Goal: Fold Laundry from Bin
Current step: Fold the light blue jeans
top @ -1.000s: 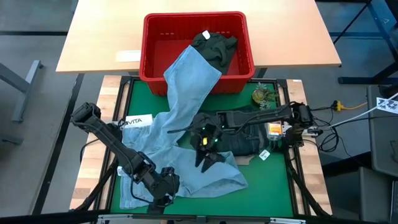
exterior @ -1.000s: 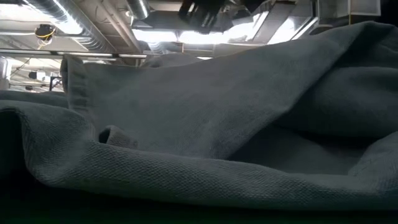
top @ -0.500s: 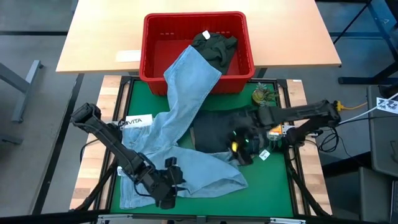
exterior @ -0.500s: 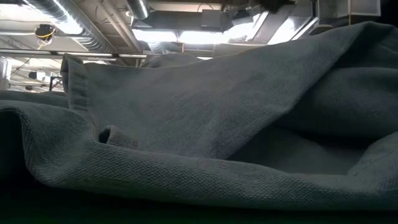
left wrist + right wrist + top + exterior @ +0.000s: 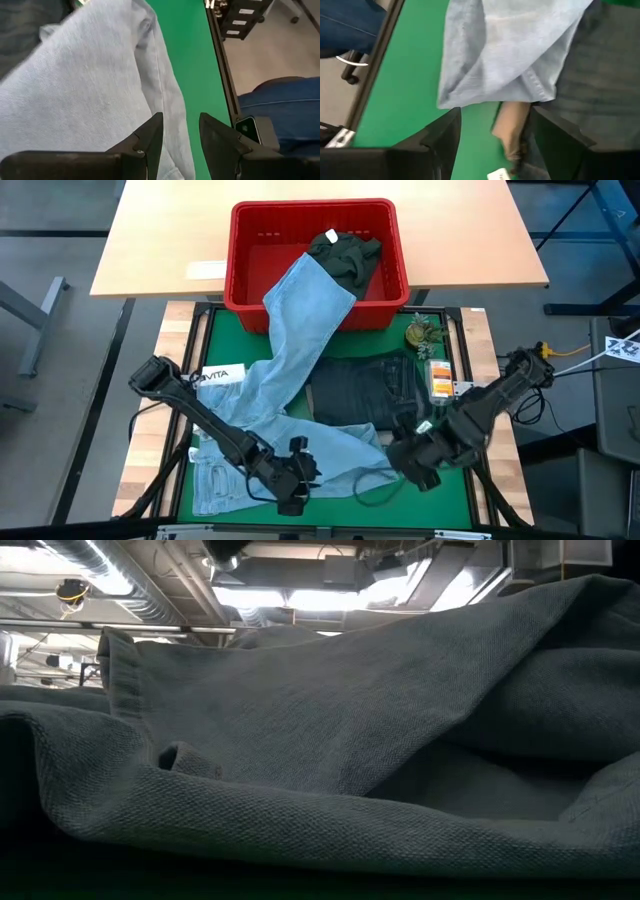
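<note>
The red bin stands at the far edge. In it lies a dark olive piece. Light blue jeans hang over the bin's near rim and spread across the green mat toward the near edge. Dark jeans lie folded mid-table, partly under the blue ones. My left gripper is at the near edge, its open fingers either side of the blue jeans' edge; I cannot tell if they touch it. My right gripper points down at the near right, wide open over a beige flap.
A white label lies left of the jeans. A small greenish object and an orange packet sit at the mat's right edge. A person's blue-clad leg shows beyond the near frame. Cloth fills the low view.
My right gripper has swung from above the dark jeans toward the table's right and near edges, and has tipped to point downward. My left gripper has moved toward the right along the near edge and sunk a little. The dark jeans now lie only partly covered.
</note>
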Robot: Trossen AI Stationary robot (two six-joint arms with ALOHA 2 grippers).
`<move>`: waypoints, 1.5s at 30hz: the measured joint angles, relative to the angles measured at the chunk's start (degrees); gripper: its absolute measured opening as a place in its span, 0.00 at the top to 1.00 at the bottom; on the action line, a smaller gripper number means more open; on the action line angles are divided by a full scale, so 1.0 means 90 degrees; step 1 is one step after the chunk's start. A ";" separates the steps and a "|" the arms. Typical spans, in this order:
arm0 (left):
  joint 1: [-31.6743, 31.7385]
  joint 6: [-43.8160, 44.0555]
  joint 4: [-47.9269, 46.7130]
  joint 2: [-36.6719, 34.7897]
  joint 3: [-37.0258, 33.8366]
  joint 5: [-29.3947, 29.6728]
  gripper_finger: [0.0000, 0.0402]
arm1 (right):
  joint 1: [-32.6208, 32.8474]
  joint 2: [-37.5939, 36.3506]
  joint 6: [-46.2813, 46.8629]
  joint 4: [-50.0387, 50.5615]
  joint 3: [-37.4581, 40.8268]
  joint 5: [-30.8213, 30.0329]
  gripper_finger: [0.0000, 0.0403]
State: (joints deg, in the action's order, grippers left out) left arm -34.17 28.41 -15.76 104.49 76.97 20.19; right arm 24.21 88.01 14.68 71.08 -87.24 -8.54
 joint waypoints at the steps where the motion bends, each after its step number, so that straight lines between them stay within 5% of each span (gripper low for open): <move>1: 0.0039 0.0073 0.0011 0.0025 0.0000 -0.0071 0.70 | 0.0153 0.0000 0.0237 -0.0004 0.0002 -0.0038 0.41; 12: 0.0402 0.0217 0.0647 0.0548 -0.0004 -0.1382 0.70 | 0.1688 0.0007 0.2022 -0.0288 0.0643 -0.0828 0.41; 21: 0.0498 -0.0182 0.0642 0.0563 -0.0005 -0.1166 0.68 | 0.2162 0.0007 0.2740 -0.1202 0.0994 -0.0842 0.41; 30: 0.0447 0.0325 0.0092 0.0563 -0.0005 -0.1275 0.52 | 0.2200 0.0007 0.3206 -0.1286 0.1227 -0.1110 0.41; 45: 0.0077 0.0109 -0.0473 0.1159 -0.0007 -0.0547 0.52 | 0.2186 0.0007 0.3247 -0.1935 0.2130 -0.1171 0.41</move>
State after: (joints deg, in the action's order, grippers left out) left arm -33.48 29.39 -20.01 114.92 76.90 15.27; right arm 43.88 88.07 43.90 53.66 -68.07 -19.07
